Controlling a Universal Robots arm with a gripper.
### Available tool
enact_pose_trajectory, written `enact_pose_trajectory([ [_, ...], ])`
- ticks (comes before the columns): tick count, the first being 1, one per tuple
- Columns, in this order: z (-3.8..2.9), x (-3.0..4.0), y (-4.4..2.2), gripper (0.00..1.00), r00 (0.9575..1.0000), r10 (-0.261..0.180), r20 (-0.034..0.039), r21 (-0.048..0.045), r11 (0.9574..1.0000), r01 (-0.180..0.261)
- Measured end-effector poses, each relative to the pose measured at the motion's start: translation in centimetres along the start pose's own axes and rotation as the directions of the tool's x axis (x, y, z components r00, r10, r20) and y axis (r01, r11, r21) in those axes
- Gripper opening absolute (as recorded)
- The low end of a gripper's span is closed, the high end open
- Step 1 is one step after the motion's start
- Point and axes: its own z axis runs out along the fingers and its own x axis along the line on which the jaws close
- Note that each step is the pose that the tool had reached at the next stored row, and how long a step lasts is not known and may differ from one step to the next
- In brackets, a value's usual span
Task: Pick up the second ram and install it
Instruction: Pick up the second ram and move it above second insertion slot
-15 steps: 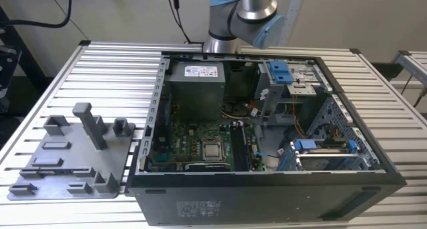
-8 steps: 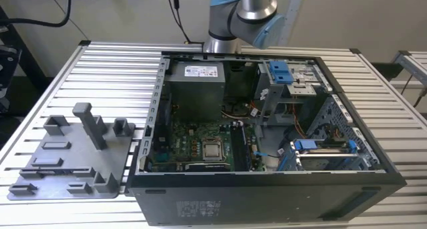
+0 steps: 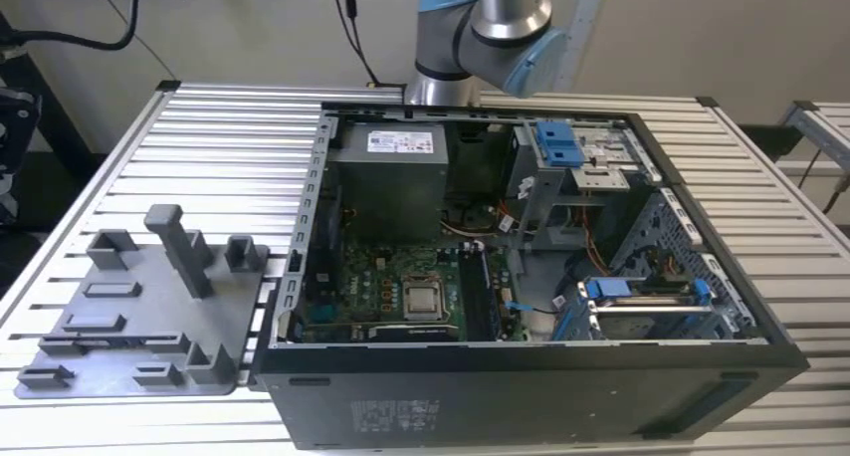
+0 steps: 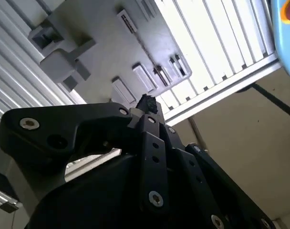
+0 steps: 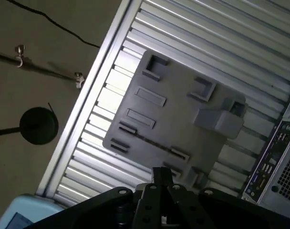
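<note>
Ribbed aluminium bench (image 3: 213, 147) slats are carrying a gray plastic tray (image 3: 146, 307) near a bench corner, just beside an open computer case (image 3: 531, 376). The second ram (image 5: 152, 141), a thin, flat, dark strip, is lying in the tray between low end clips, well apart from the gripper (image 5: 161, 175). Its black fingers (image 4: 152, 143) are resting closed, tips together, gripping nothing. Blocky upright posts (image 5: 219, 121) are standing toward the tray's case side, away from the strip.
</note>
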Motion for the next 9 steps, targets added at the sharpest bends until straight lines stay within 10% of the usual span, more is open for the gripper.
enact_pose_trajectory([
  [9,0.0,0.01,0.0,0.11,0.9882,-0.153,-0.0055,0.006,0.9882,0.153],
])
